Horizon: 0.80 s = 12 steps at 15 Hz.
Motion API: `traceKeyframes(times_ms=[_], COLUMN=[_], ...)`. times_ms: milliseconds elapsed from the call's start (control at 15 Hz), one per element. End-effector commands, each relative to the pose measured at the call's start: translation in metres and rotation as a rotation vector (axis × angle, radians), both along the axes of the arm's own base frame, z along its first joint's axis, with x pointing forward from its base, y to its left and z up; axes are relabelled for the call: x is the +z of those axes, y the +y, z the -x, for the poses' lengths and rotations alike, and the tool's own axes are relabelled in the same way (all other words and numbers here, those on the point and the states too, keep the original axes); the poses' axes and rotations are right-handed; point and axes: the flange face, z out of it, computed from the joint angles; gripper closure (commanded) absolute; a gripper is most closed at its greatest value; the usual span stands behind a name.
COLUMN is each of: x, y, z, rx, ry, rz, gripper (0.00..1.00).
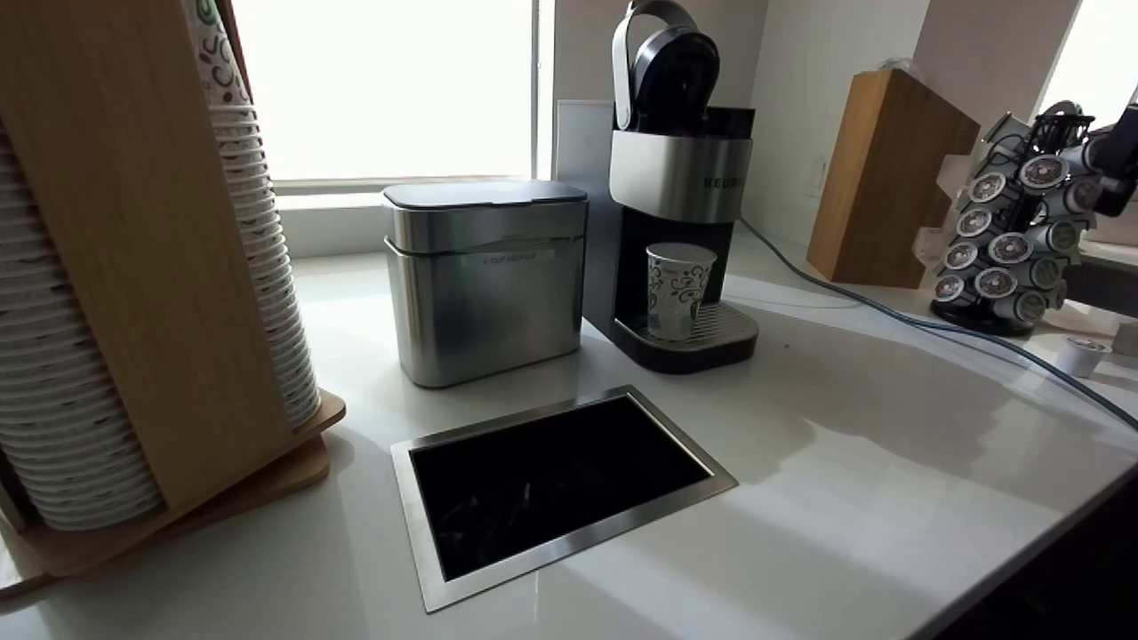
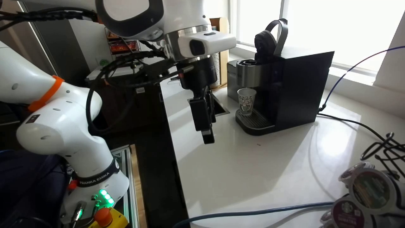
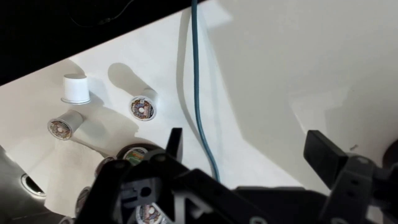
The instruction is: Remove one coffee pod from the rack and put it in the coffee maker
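The rack [image 2: 373, 190] is cut off at the near right in an exterior view and partly hidden behind the gripper [image 3: 248, 146] in the wrist view. The wooden cup stand [image 1: 169, 267] is cropped at the near left. The inside of the metal-rimmed opening [image 1: 582, 537] is mostly lost in shadow, and whether the opened coffee maker [image 2: 284, 91] is loaded cannot be told
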Motion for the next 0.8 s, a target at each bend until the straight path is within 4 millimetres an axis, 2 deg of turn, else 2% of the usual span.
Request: traceKeyframes(times_ms=[0,133,200,333,400,467,533,733], x=[0.011,0.02,0.015,0.017,0.017,0.011,0.01,0.004], y=[-0.039,-0.064,-0.051,-0.057,-0.049,-0.059,-0.064,-0.089], z=[0.02,0.033,0.025,0.031,0.027,0.029,0.029,0.037], rx=[-0.136,-0.227,-0.148,-0.157,-0.139,-0.206,-0.195,-0.093], ry=[-0.149,-0.204,-0.154,-0.161,-0.159,-0.187,-0.205,-0.283], rz=[-0.023,0.023,0.012,0.021,0.04,0.116,0.117,0.285], gripper=[0.0,0.0,0.0,0.0,0.0,0.0,0.0,0.0])
